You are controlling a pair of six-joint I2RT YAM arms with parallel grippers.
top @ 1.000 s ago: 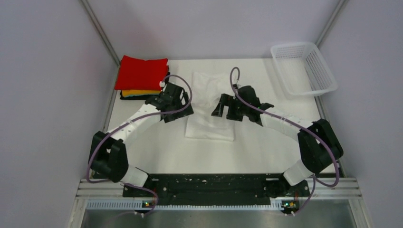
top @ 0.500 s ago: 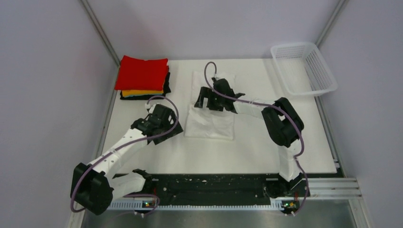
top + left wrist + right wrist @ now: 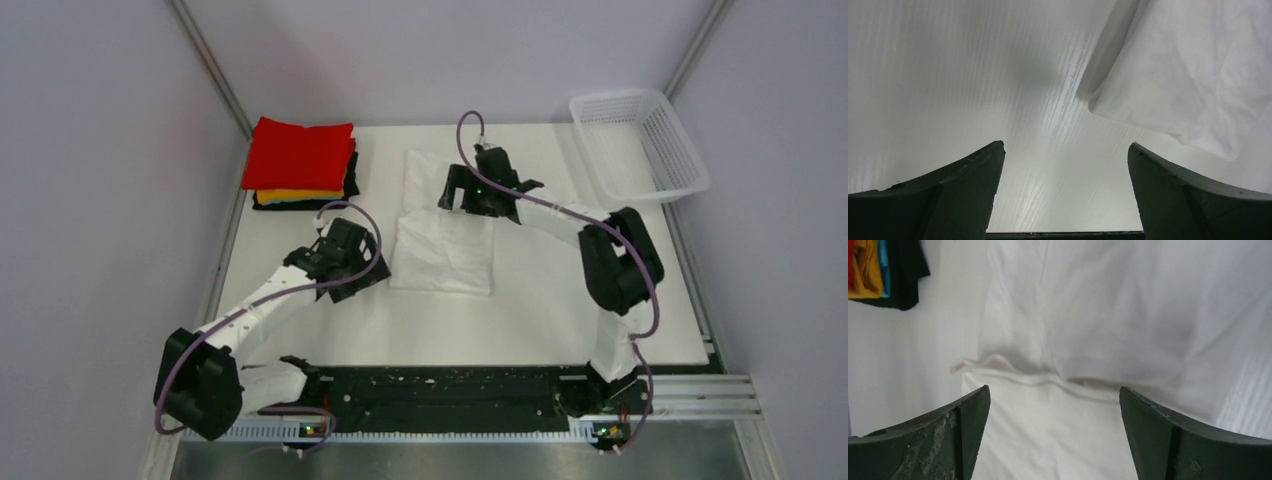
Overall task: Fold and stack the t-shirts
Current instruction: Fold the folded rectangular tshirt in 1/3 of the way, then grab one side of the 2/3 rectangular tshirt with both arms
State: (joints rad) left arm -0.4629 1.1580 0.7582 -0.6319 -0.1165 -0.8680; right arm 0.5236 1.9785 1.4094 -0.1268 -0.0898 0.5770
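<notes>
Top view: the white t-shirt [image 3: 445,250] lies half-folded at the middle of the surface [image 3: 560,300], with the finished stack [image 3: 300,160] at 10 o'clock.

Left wrist: the left tool [image 3: 1065,145] gapes wide and empty over bare surface. The shirt corner sits at 2 o'clock, so closing here would likely grab nothing.

Right wrist: the right tool [image 3: 1054,388] is equally wide and empty above the fold ridge — it may pinch only 1 thin layer and drag the fold open.
</notes>
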